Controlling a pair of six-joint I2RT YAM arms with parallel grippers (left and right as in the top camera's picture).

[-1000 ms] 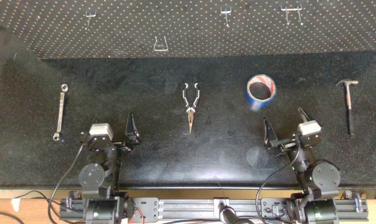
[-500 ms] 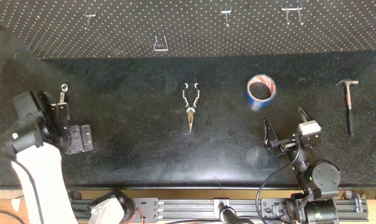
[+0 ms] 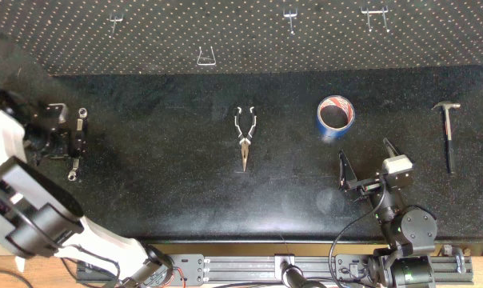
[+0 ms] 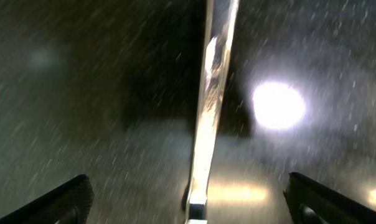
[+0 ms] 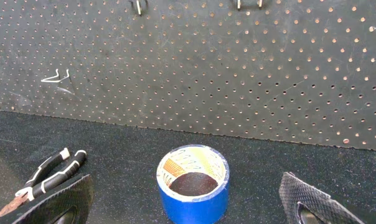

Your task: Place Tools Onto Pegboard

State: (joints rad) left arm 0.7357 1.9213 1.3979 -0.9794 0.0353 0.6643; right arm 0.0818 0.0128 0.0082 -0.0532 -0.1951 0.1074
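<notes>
Wrench (image 4: 208,106), pliers (image 3: 244,136), blue tape (image 5: 194,199) and hammer (image 3: 447,136) lie spread before the pegboard (image 3: 241,32)

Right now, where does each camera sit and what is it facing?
Top view: fixed overhead, looking down on table, pegboard and both arms, left gripper at the wrench.
Left wrist view: on the left wrist, close above the wrench, open fingers either side.
Right wrist view: on the right wrist, facing tape roll, pliers and pegboard past the right gripper.
Shared: top and right wrist both show tape roll and pliers.
</notes>
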